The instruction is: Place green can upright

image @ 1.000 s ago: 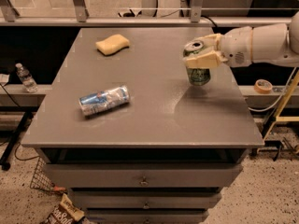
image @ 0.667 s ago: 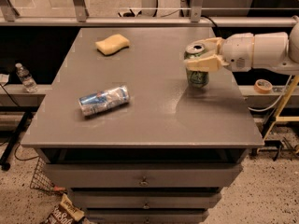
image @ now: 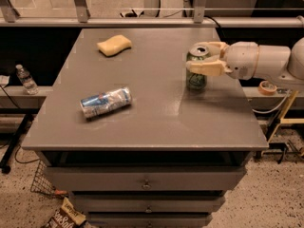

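Observation:
The green can (image: 196,76) stands upright on the grey table (image: 156,122), near its right edge, pull-tab top facing up. My gripper (image: 205,56) reaches in from the right. Its cream fingers (image: 207,67) straddle the can's upper part, one in front and one behind, and are shut on it. The can's base looks to be resting on the tabletop.
A blue-and-silver can (image: 105,102) lies on its side at the table's left middle. A yellow sponge (image: 114,45) sits at the far left. A water bottle (image: 26,79) stands off the table to the left, a tape roll (image: 267,87) to the right.
My gripper has lowered the green can a little and straightened it from a slight tilt, so it now stands on the table. The other objects have not moved.

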`<state>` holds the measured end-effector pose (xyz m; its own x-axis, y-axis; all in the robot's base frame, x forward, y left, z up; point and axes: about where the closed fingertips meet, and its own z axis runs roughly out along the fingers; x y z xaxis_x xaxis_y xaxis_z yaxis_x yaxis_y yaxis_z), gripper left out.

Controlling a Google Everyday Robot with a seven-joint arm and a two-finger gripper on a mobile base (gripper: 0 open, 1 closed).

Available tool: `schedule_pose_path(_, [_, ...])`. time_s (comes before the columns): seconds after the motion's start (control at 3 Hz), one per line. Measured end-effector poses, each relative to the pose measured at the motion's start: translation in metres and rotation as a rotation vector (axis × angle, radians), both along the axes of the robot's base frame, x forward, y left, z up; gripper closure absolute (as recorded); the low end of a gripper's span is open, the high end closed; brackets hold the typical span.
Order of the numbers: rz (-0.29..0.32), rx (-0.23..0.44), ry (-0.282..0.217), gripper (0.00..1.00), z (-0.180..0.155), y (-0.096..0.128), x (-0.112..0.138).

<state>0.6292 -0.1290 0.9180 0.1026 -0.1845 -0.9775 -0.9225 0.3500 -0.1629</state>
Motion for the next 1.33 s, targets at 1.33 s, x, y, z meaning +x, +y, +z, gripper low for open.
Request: schedule_pose_path(1.33, [0.007,0.068,0.007,0.84,-0.013,-0.004,0.004])
